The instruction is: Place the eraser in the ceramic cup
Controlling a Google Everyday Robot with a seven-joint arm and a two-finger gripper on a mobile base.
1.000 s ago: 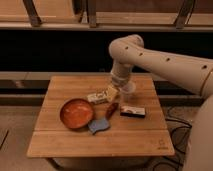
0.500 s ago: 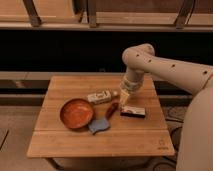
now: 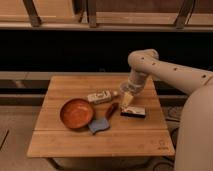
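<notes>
The eraser lies flat on the wooden table, right of centre. It is a small white-faced block with a dark edge. My gripper hangs from the arm that comes in from the right. It is well above the table, over and behind the eraser's left end. I see no ceramic cup standing free, and a pale shape at the gripper's tip cannot be told apart from the gripper.
A wide orange bowl sits left of centre. A white labelled bottle lies on its side behind it. A blue pad lies in front, and a small reddish object lies between the bowl and the eraser.
The gripper has moved right, from beside the bottle's end to well above the eraser. The things on the table have stayed where they were.
</notes>
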